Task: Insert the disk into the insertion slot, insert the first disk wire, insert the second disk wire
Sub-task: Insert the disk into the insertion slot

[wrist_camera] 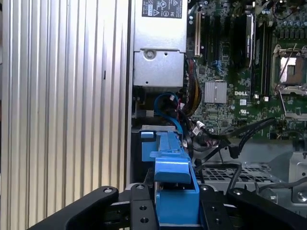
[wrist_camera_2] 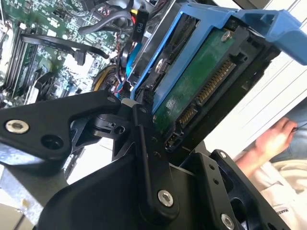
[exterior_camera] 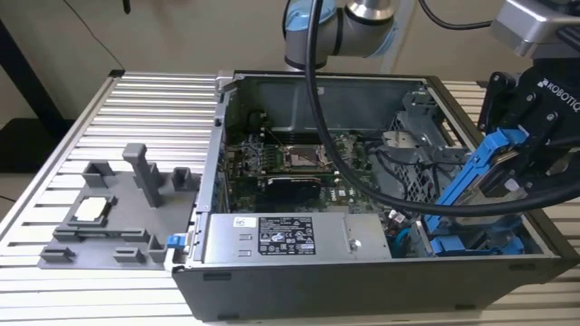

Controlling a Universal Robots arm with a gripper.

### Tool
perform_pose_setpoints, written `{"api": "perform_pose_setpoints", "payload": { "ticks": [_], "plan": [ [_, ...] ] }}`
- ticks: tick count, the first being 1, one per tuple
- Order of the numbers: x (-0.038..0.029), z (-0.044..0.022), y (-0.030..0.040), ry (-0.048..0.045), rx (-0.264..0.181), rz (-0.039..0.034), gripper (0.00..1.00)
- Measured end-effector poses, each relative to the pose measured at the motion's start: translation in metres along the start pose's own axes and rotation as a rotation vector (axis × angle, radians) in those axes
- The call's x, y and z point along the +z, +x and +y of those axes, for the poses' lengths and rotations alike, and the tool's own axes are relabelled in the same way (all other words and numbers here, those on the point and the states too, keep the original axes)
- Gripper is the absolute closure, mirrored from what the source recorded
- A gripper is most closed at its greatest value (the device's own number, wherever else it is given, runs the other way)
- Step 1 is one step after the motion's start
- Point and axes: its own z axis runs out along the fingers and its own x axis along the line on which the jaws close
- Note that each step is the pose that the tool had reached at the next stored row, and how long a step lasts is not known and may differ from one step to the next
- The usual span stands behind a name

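- Clamping the disk (exterior_camera: 476,170) between its black fingers (wrist_camera: 139,213), the gripper (exterior_camera: 509,173) is closed on the two sides of the blue carrier frame; white lettering marks its black body in the exterior view.
- In the second wrist view the disk (wrist_camera_2: 192,81) shows its green circuit-board face and a row of connector pins, with the gripper (wrist_camera_2: 184,143) gripping it just below.
- In the first wrist view the blue frame (wrist_camera: 172,163) stands up between the fingers, at the gripper (wrist_camera: 175,213).
- The disk is steeply tilted at the computer case's (exterior_camera: 363,278) end on the exterior view's right, upper end above the case rim, lower end down inside, beside the insertion slot (exterior_camera: 419,173) with its perforated grey wall (wrist_camera: 216,172); whether they touch I cannot tell.
- Along the case's near wall lies the grey power supply (exterior_camera: 281,238), bearing a white sticker with black print (wrist_camera: 163,7).
- The motherboard (exterior_camera: 290,163) inside the case carries small white print.
- Outside the case, on the slatted table (exterior_camera: 154,102), sits a grey fixture tray (exterior_camera: 109,217).
- A person's hand (wrist_camera_2: 273,139) appears beyond the disk.
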Motion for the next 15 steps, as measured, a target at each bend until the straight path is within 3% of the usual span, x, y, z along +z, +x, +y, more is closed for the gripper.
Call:
{"api": "perform_pose_setpoints", "payload": {
  "ticks": [3, 6, 15],
  "plan": [
    [0.0031, -0.0011, 0.0000, 0.0004, -0.001, -0.0138, 0.67],
    [0.0077, -0.0020, 0.0001, 0.0006, -0.001, -0.0220, 0.67],
    [0.0188, -0.0047, 0.0004, -0.0060, 0.000, -0.0233, 0.67]
  ]
}}
